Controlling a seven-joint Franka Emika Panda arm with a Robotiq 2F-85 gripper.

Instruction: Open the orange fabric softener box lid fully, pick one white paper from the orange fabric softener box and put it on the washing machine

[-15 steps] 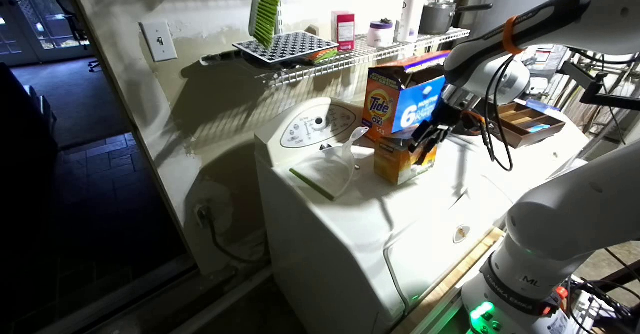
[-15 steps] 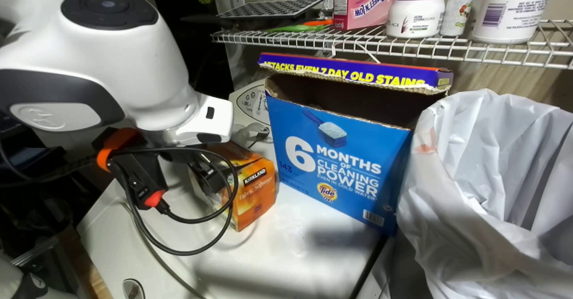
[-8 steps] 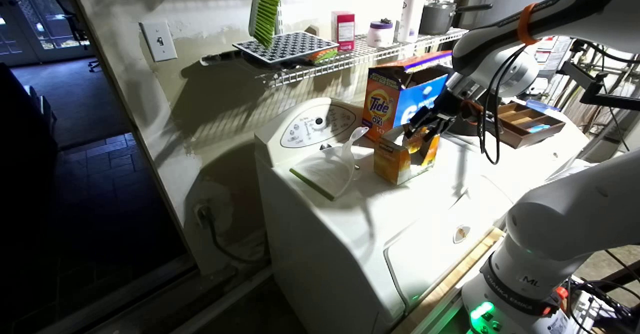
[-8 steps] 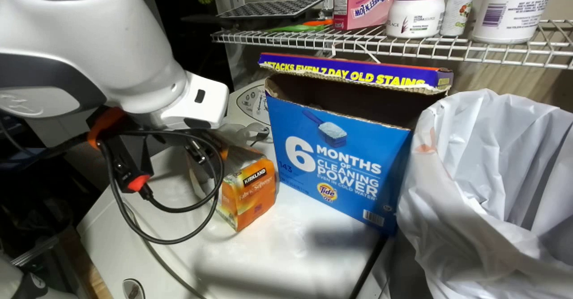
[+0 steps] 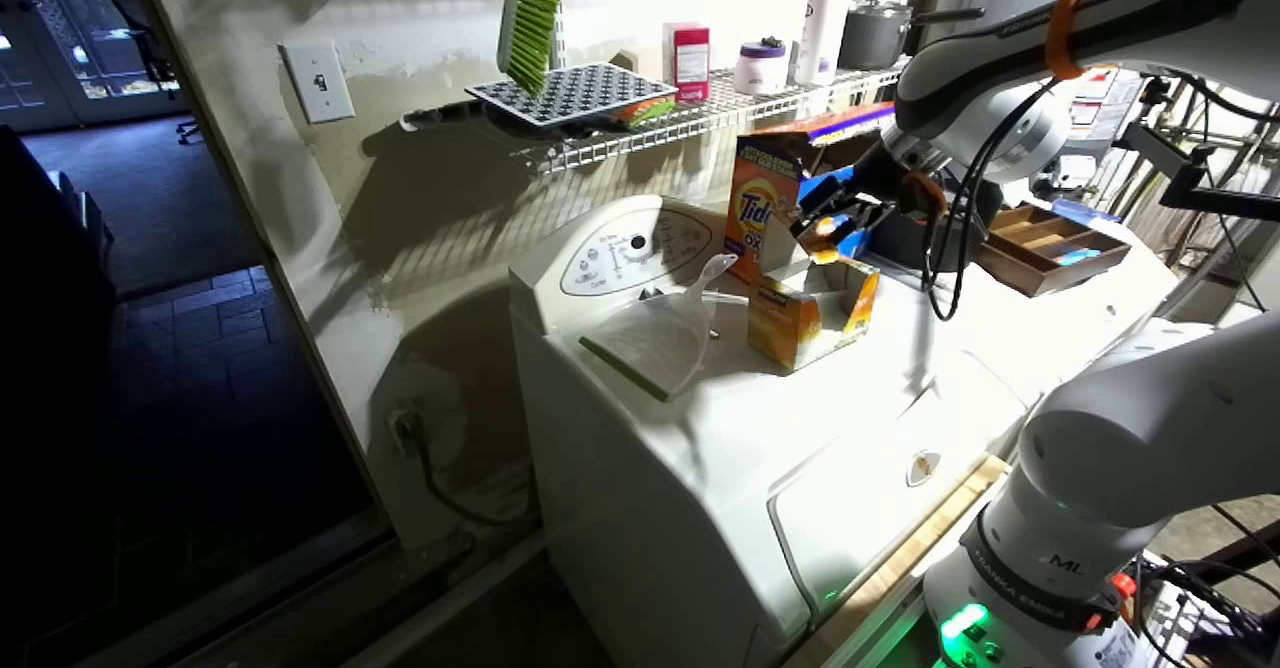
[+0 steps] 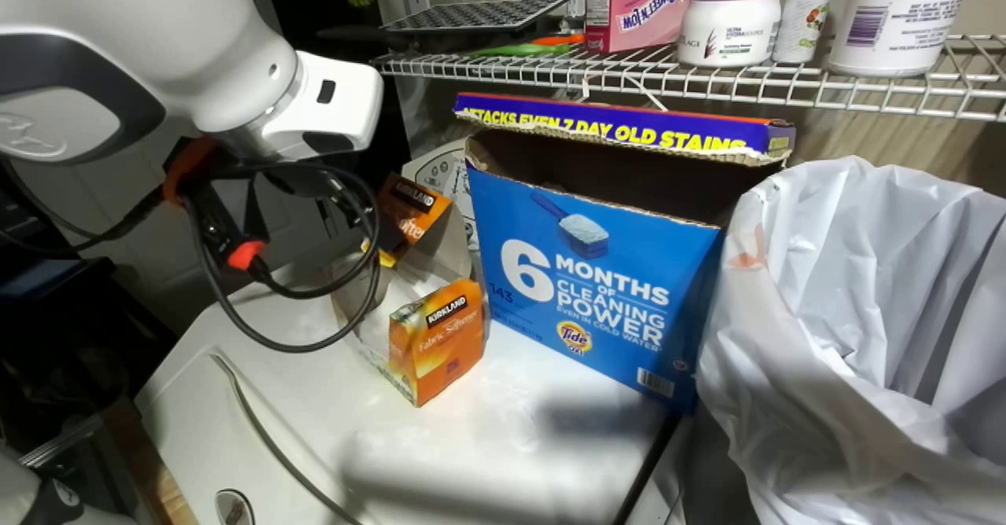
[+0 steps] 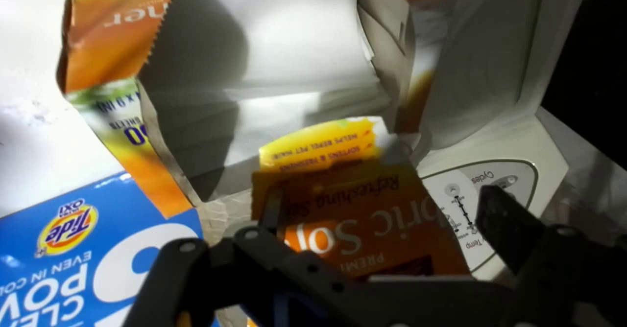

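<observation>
Orange, lid (image 6: 412, 215) raised, the fabric softener box (image 5: 780, 330) stands on the washing machine (image 5: 625, 513) below the gripper (image 7: 381, 203), whose jaws stand wide apart; the lid shows between them, contact unclear. White paper (image 7: 299, 38) lies inside the box.

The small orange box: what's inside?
White sheets lie in the box, some edges showing. The top one hides how deep they go; in the wrist view the lid covers part of the inside.
</observation>
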